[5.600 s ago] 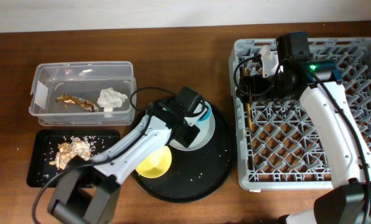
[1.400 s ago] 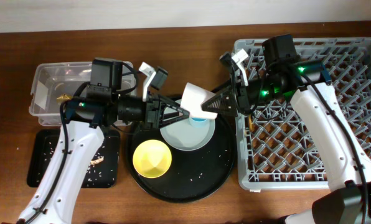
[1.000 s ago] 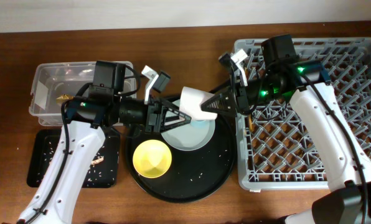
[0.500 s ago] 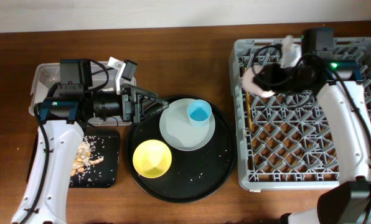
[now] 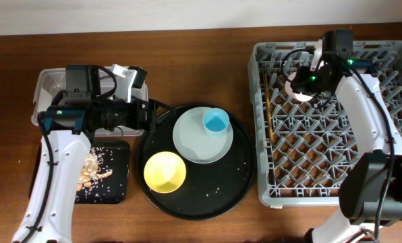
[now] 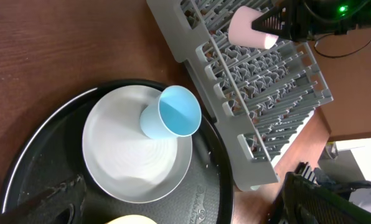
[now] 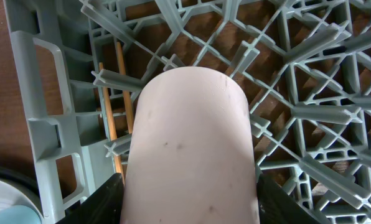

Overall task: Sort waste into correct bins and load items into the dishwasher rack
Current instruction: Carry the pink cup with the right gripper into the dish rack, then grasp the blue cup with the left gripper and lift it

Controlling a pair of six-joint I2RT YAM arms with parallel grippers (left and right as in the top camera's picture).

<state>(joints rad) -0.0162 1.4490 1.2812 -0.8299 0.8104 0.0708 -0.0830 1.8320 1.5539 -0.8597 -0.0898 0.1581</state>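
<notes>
My right gripper point(image 5: 302, 82) point(image 7: 188, 211) is shut on the small pink cup point(image 5: 301, 92) point(image 7: 192, 137) point(image 6: 253, 29), holding it just above the pegs at the far left of the grey dishwasher rack point(image 5: 263, 182) point(image 7: 48, 74) point(image 6: 235, 81). Wooden chopsticks point(image 5: 269, 111) point(image 7: 119, 74) lie in the rack beside the cup. The left gripper point(image 5: 158, 116) point(image 6: 185, 211) hangs open and empty over the left rim of the round black tray. A blue cup point(image 5: 216, 123) point(image 6: 173, 113) lies on the pale plate point(image 5: 191, 145) point(image 6: 123, 162), with the yellow bowl point(image 5: 164, 171) in front.
The round black tray point(image 5: 235, 182) point(image 6: 42, 168) carries the plate and bowl. A clear plastic box point(image 5: 49, 88) stands at the far left, partly hidden by my left arm. In front of it a shallow black tray point(image 5: 113, 192) holds brown scraps point(image 5: 92, 169).
The left gripper let go of the pink cup and drew back left, jaws wide. The right gripper carried the cup from above the plate to over the rack.
</notes>
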